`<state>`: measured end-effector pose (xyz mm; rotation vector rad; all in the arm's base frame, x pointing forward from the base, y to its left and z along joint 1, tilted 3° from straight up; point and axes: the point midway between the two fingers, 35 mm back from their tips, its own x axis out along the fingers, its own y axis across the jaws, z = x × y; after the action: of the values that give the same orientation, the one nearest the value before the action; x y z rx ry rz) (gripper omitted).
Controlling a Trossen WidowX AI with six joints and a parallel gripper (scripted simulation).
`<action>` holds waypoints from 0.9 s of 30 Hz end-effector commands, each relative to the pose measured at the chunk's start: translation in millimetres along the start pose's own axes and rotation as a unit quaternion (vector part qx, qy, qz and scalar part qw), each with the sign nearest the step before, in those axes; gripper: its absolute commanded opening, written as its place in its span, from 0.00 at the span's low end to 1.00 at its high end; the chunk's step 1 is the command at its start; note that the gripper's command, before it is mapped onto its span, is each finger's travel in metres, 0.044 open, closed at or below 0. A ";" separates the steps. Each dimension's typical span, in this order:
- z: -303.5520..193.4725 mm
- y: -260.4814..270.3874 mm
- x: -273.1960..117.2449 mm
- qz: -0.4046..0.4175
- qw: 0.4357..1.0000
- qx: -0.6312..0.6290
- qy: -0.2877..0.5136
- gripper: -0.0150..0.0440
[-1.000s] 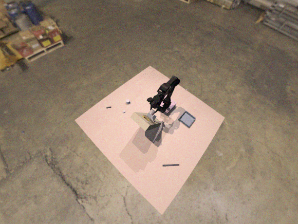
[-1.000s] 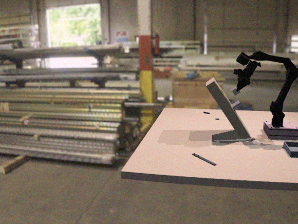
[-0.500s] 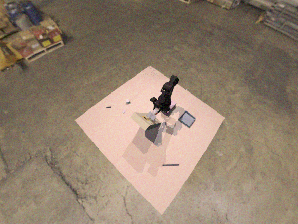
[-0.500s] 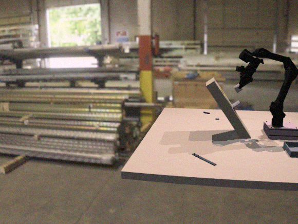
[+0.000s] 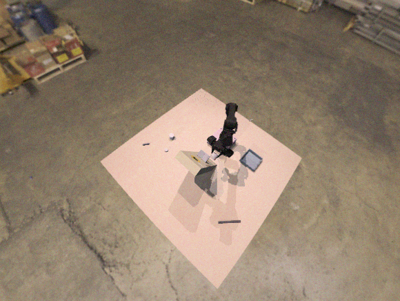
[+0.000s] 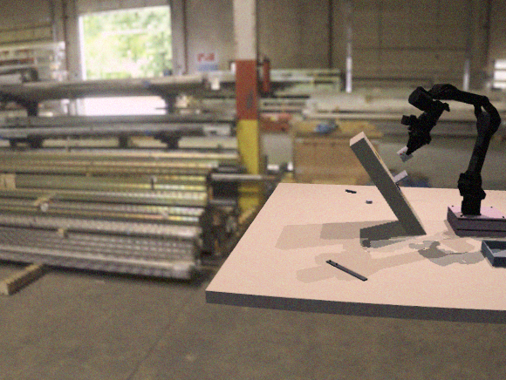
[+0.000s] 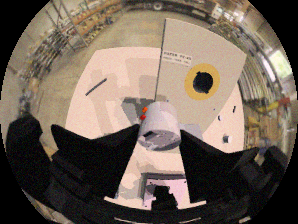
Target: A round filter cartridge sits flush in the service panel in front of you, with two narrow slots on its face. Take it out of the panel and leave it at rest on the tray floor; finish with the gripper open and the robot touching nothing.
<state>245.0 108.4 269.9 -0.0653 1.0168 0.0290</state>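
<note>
The round filter cartridge (image 5: 214,156) (image 6: 404,153) (image 7: 161,125) is a pale grey-white cylinder, clear of the panel. My gripper (image 5: 216,154) (image 6: 406,152) (image 7: 158,131) is shut on it and holds it in the air in front of the panel's sloping face. The service panel (image 5: 187,160) (image 6: 384,183) (image 7: 182,100) leans on the table; its round socket (image 7: 203,82) shows dark and empty inside a yellow ring. The tray (image 5: 251,160) (image 6: 493,258), blue-grey and shallow, lies on the table beside the robot's base, away from the gripper.
A pale block (image 5: 203,156) (image 6: 400,176) sticks out of the panel's face below the cartridge. A dark bar (image 5: 229,221) (image 6: 346,270) (image 7: 96,86) lies beyond the panel. A small white cup (image 5: 172,137) (image 7: 227,139) and a small dark piece (image 5: 146,144) (image 6: 351,191) lie to the panel's other side.
</note>
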 end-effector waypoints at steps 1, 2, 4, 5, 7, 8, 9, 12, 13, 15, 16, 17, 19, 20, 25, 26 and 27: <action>-0.3 0.9 0.0 0.001 1.000 -0.002 0.000 0.25; -1.4 3.5 0.0 0.005 1.000 -0.008 0.000 0.25; -5.4 13.2 -0.2 0.019 0.999 -0.031 0.001 0.25; -7.7 18.4 -0.4 0.026 0.999 -0.043 0.002 0.25; -12.7 28.8 -0.9 0.041 0.997 -0.068 0.003 0.25; -15.3 33.9 -1.3 0.048 0.996 -0.080 0.003 0.25; -18.0 38.9 -1.7 0.055 0.994 -0.093 0.003 0.25; -26.0 53.3 -3.5 0.077 0.989 -0.126 0.002 0.25; -28.8 57.9 -4.2 0.084 0.987 -0.137 0.002 0.25; -34.7 67.0 -5.7 0.098 0.982 -0.159 0.001 0.25; -37.7 71.4 -6.5 0.105 0.980 -0.170 0.001 0.25; -40.9 75.8 -7.4 0.112 0.977 -0.181 0.000 0.25; -47.4 84.4 -9.3 0.125 0.971 -0.202 0.000 0.25; -50.7 88.6 -10.3 0.132 0.968 -0.213 -0.001 0.25; -69.4 108.7 -15.7 0.166 0.947 -0.274 -0.001 0.25; -73.4 112.5 -16.9 0.173 0.942 -0.286 -0.001 0.25; -77.4 116.2 -18.1 0.180 0.937 -0.298 -0.001 0.25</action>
<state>175.3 210.5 241.9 -0.3957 0.9914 0.6006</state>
